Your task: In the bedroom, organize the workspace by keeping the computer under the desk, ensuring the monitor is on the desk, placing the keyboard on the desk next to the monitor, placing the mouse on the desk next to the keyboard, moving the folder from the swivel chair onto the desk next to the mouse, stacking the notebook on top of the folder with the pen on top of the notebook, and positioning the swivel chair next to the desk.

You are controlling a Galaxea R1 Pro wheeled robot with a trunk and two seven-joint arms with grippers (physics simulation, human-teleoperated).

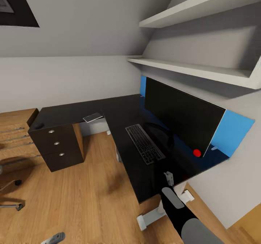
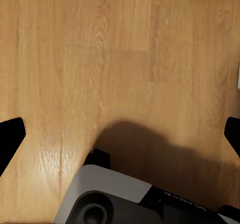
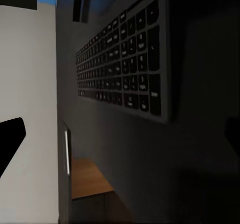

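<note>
Roughly, from left to right:
Swivel chair [image 1: 9, 191]: judged from the castor and legs at the head view's left edge; on the floor, well apart from the surface, so it is yet to be brought in.
Left gripper [image 2: 120, 134]: fingers wide apart, nothing between them, pointing down at bare wood floor.
Surface [image 1: 119, 113]: black L-shaped desk; a drawer unit [image 1: 59, 148] sits under its left end and a small pale flat item lies near the inner corner, too small to name.
Keyboard [image 1: 145, 143]: flat on the surface, in front of the monitor, running along the front edge.
Monitor [image 1: 181, 115]: upright along the surface's back edge, against a blue panel.
Right gripper [image 3: 120, 134]: fingers apart, empty, low over the surface's near end beside the keyboard.
Mouse, folder, notebook, pen: cannot be told.
Advice: keep the strip beside the keyboard free for the mouse; lift the right arm straight up so it does not nudge the keyboard.
</note>
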